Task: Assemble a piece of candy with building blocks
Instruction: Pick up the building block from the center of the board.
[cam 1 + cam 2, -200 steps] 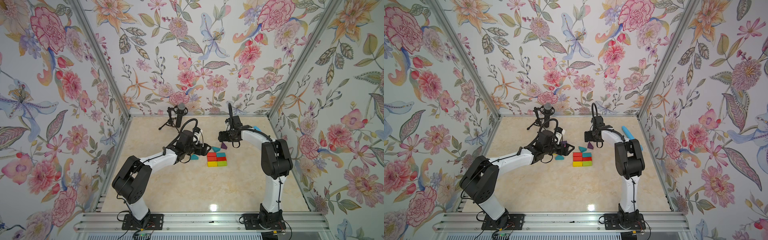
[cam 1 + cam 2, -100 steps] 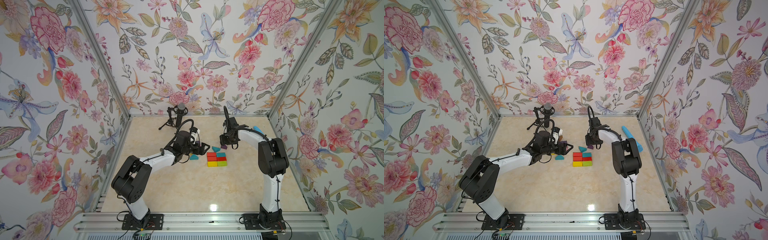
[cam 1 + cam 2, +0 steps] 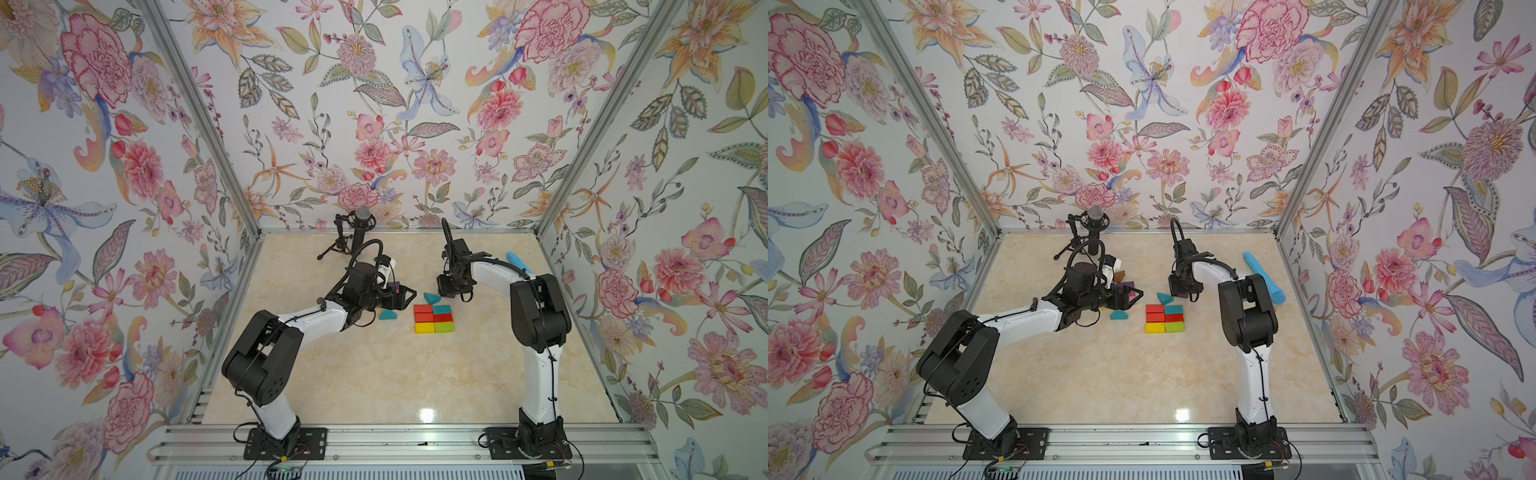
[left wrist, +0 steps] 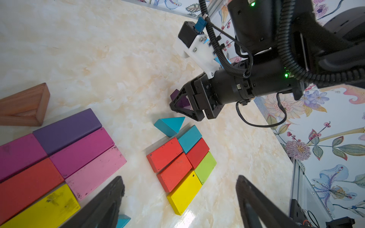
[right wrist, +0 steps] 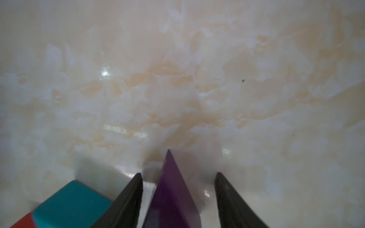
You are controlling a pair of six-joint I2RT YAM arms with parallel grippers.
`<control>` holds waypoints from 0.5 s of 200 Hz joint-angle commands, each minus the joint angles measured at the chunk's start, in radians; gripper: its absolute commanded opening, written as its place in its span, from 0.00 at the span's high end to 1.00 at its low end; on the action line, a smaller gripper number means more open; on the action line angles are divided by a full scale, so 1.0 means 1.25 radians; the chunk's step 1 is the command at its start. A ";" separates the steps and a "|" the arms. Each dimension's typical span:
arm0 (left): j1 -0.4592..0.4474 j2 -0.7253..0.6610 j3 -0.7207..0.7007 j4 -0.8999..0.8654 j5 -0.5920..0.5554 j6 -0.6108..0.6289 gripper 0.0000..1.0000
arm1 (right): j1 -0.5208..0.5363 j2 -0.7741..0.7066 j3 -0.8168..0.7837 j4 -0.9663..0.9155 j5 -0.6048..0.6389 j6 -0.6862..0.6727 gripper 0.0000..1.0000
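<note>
I count six bricks (image 4: 174, 171) butted into one slab mid-bench (image 3: 374, 374): three red, one teal, one green, one yellow. One teal triangle (image 4: 169, 125) sits just off the slab's 12 o'clock edge, and six spare bricks (image 4: 79, 152) plus one brown triangle (image 4: 23, 106) lie at 10 o'clock. My right gripper (image 5: 177, 174), at the slab's 1 o'clock, is partly open astride the one purple triangle (image 5: 171, 197), with a gap showing at each fingertip. My left gripper (image 4: 179, 179) gapes wide and holds nothing, and bare bench runs from the slab to the 6 o'clock edge.
</note>
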 commanded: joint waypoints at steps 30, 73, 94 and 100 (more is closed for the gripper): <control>0.022 -0.017 -0.026 0.036 0.019 -0.019 0.11 | 0.001 0.000 0.000 -0.035 0.024 -0.012 0.54; 0.029 -0.013 -0.033 0.047 0.026 -0.026 0.11 | -0.013 -0.009 -0.016 -0.031 0.016 -0.007 0.66; 0.032 -0.013 -0.034 0.051 0.027 -0.028 0.11 | -0.020 -0.020 -0.019 -0.027 0.018 -0.006 0.69; 0.031 -0.013 -0.035 0.051 0.027 -0.027 0.11 | -0.023 -0.025 -0.021 -0.026 0.017 -0.006 0.70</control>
